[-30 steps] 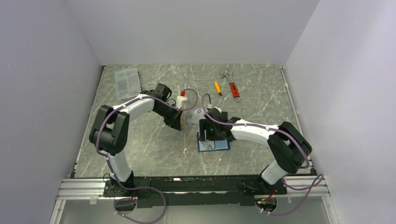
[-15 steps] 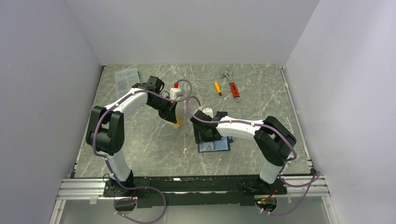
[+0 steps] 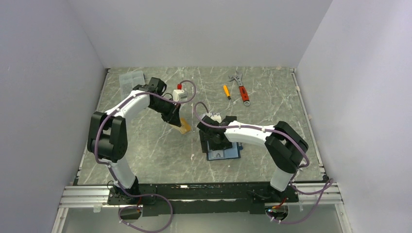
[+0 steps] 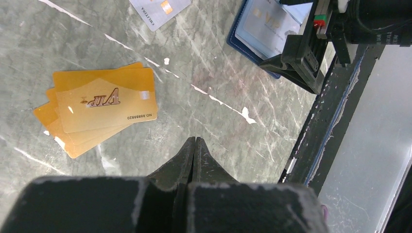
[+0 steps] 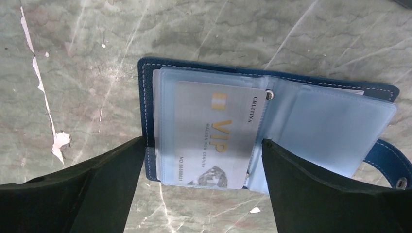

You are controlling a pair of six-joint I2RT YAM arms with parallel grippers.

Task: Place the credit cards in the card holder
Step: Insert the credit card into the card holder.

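The card holder (image 5: 340,126) lies open on the table, navy outside and light blue inside. A silvery-white VIP card (image 5: 214,133) sits in its clear left sleeve. My right gripper (image 5: 203,141) is open, its fingers astride that card, just above the holder (image 3: 228,153). A stack of orange-gold cards (image 4: 104,99) lies fanned on the table, also in the top view (image 3: 184,127). Another silvery card (image 4: 160,7) lies farther off. My left gripper (image 4: 194,141) is shut and empty, a short way from the gold stack. No black cards show.
A clear grey compartment box (image 3: 132,80) stands at the back left. An orange screwdriver (image 3: 226,91) and a red-handled wrench (image 3: 241,89) lie at the back right. Small white flecks (image 4: 248,115) dot the marble table. The table's front rail (image 4: 330,121) is well away from the left gripper.
My left arm has drawn back and left, uncovering the gold cards. My right gripper has shifted only slightly over the open card holder.
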